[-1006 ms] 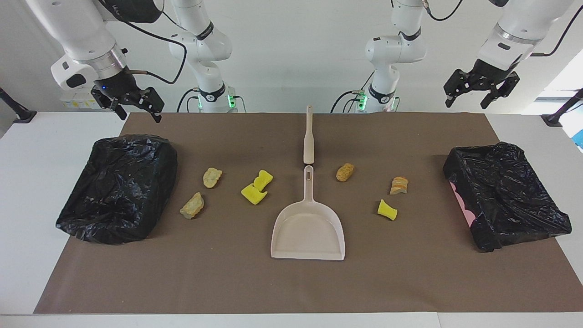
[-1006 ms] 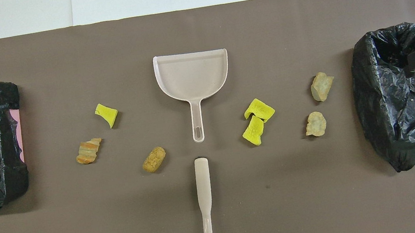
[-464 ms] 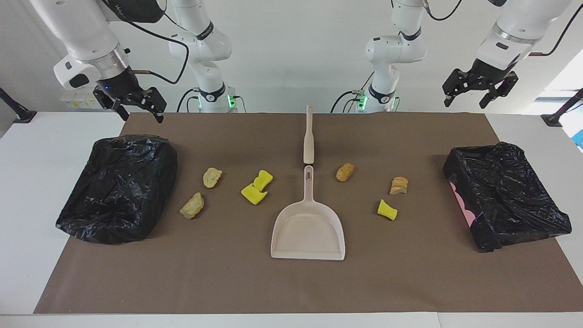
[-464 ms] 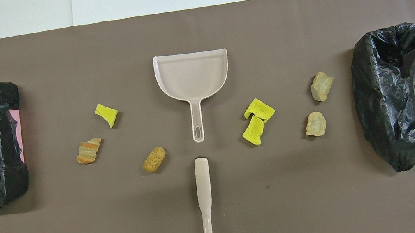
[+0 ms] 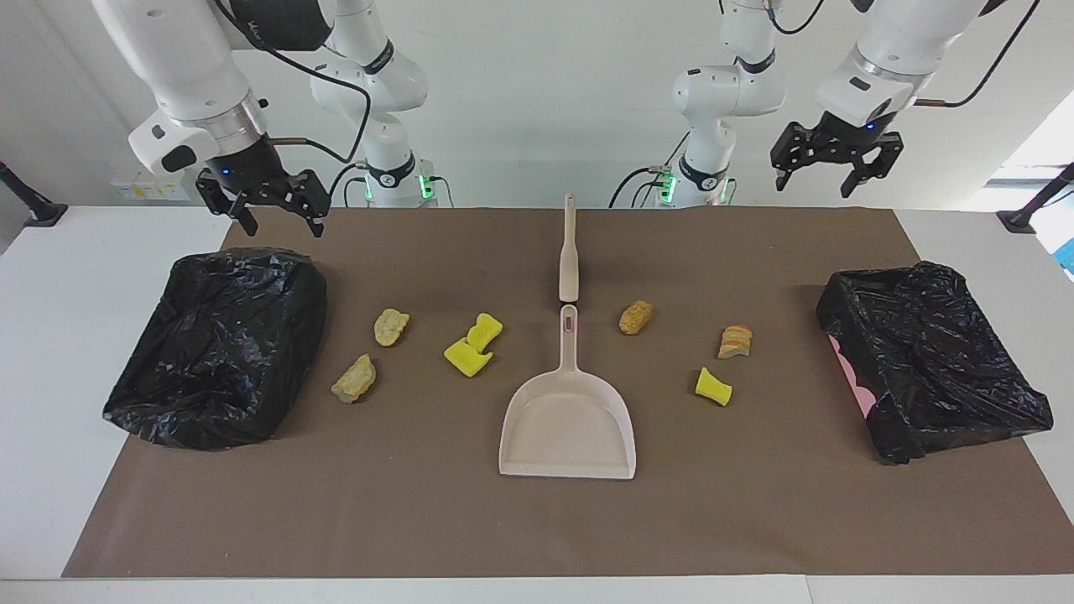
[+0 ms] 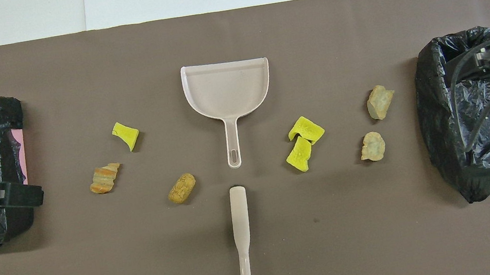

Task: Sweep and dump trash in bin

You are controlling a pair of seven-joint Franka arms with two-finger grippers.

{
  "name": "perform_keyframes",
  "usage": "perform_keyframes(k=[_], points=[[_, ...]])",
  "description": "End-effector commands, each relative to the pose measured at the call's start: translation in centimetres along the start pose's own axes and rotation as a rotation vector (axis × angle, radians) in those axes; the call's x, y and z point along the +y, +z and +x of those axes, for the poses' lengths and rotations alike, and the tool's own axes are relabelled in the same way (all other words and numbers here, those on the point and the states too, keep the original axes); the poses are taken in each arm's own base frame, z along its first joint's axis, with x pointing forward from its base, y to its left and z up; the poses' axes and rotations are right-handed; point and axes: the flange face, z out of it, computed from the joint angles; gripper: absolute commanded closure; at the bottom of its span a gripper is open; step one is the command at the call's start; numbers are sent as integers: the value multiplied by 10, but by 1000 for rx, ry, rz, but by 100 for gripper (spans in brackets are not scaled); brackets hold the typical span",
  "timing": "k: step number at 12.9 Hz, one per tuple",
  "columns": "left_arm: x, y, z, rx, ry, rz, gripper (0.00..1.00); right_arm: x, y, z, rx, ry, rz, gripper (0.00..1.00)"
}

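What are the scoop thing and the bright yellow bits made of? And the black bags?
The dustpan looks like smooth, matte beige plastic: one stiff moulded piece. The yellow chunks look like sponge or foam, with a rough, pitted surface and torn edges. The bin bags look like thin glossy plastic film, crinkled and catching the light.

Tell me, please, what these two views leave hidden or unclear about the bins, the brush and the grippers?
- Bin at the right arm's end: overhead view, its inside is partly covered by the right arm and its cables; the black liner hides any contents.
- Bin at the left arm's end: overhead view, cut by the frame edge and overlapped by the left gripper.
- Hand brush: bristles cannot be made out in either view.
- Right gripper: overhead view, fingertips not visible.
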Motion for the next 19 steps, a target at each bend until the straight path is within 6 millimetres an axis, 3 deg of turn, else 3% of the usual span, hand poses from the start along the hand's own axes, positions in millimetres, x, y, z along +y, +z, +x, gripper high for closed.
perform_keyframes(k=[1, 4, 7, 8, 9, 11, 13, 15, 19], points=[[43, 25, -20, 6, 18, -8, 0, -34, 23, 18, -1, -49, 4, 0], [115, 82, -47, 2, 28, 16, 0, -77, 37, 28, 41, -14, 43, 0], [172, 131, -71, -10, 5, -2, 0, -117, 80, 43, 3, -38, 40, 0], [188, 146, -77, -19, 3, -7, 0, -138, 97, 48, 2, -23, 36, 0], [196, 158, -80, -29, -5, -4, 0, -164, 108, 48, 12, -12, 34, 0], [225, 189, -94, -39, 30, 23, 0, -191, 130, 52, 14, 35, 59, 0], [253, 211, -105, -36, 22, 14, 0, -237, 152, 47, 16, 55, 83, 0], [282, 251, -121, -6, -4, 39, 0, -256, 177, 51, 10, 73, 115, 0], [313, 297, -137, -1, -39, 20, 0, -308, 217, 47, 27, 153, 123, 0]])
